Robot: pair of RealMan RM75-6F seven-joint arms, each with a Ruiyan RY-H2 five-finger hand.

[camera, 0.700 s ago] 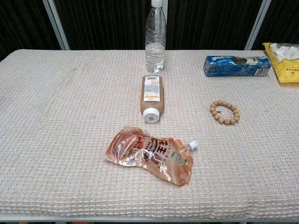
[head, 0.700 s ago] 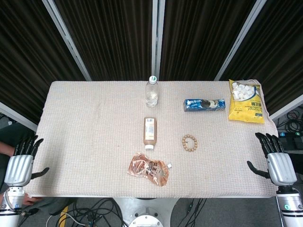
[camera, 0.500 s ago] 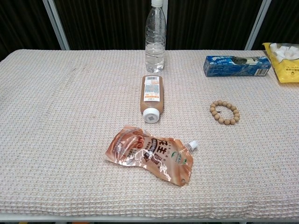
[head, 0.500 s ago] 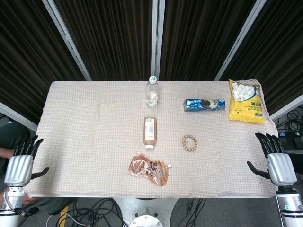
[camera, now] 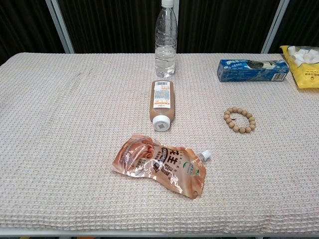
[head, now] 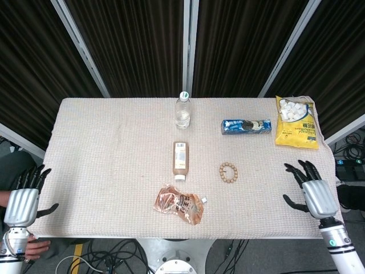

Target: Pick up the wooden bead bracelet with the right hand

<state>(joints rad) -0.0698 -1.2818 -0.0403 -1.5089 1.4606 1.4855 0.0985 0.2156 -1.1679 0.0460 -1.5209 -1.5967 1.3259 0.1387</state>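
My right robot hand (head: 312, 194) has moved since the earlier frame: it was hanging off the right edge of the tabletop (head: 102, 154), and now it sits further in and a little further forward, over the tabletop's right edge near the front right corner. Its fingers are spread apart and it holds nothing. It is well apart from the bracelet (head: 228, 172).

The bracelet has not moved. It lies flat on the tabletop, right of centre, as a closed ring of wooden beads, between the brown bottle (head: 180, 160) and my right robot hand. In the chest view the bracelet (camera: 239, 119) lies alone on the woven cloth, touching nothing.

My left robot hand (head: 21, 200) is off the left edge near the front left corner, fingers apart and empty. It has stayed where it was.

Everything else stays as it was. The brown bottle lies on its side at the middle, cap toward the front edge. A clear water bottle (head: 182, 110) stands upright behind it near the back edge. A crumpled brown pouch (head: 179, 203) lies near the front edge. A blue packet (head: 246, 126) lies behind the bracelet, and a yellow bag (head: 296, 122) sits at the back right corner.
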